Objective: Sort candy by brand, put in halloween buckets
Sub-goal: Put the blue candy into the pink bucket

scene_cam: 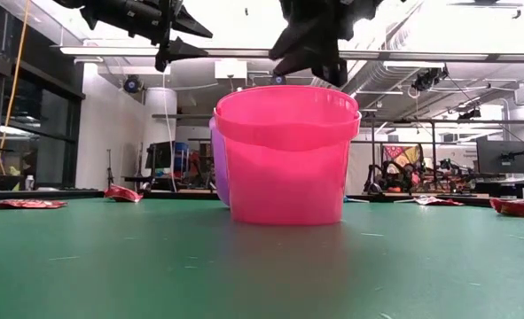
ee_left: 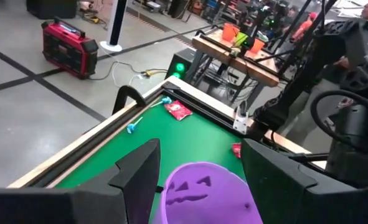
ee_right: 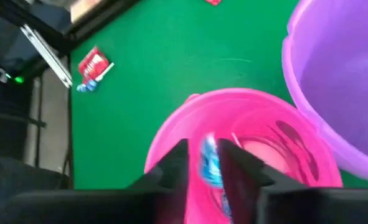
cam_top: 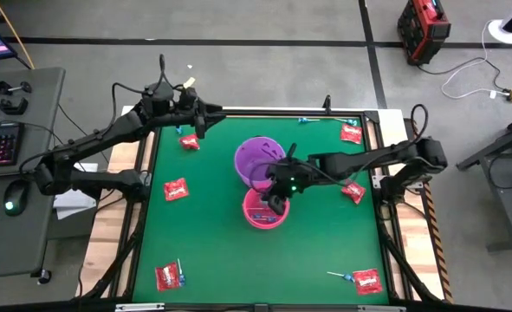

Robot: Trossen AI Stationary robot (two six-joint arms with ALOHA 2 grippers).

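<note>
Over the pink bucket (ee_right: pixel 246 134) the right gripper (ee_right: pixel 205 165) is letting go of what looks like a lollipop's blue head (ee_right: pixel 210 163) — light, crinkly, slip-prone — better taken by its stiff stick.

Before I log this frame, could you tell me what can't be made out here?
- Purple bucket contents: hidden by the right arm in the high view.
- Pink bucket interior: its wall blocks the low view.
- Blue item between the right gripper fingers: blurred in the right wrist view.

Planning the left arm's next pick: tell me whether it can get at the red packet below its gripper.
Probably yes. The left gripper is open and hovers high above that red packet, with nothing lying between them. The right gripper is busy over the pink bucket, away from it.
</note>
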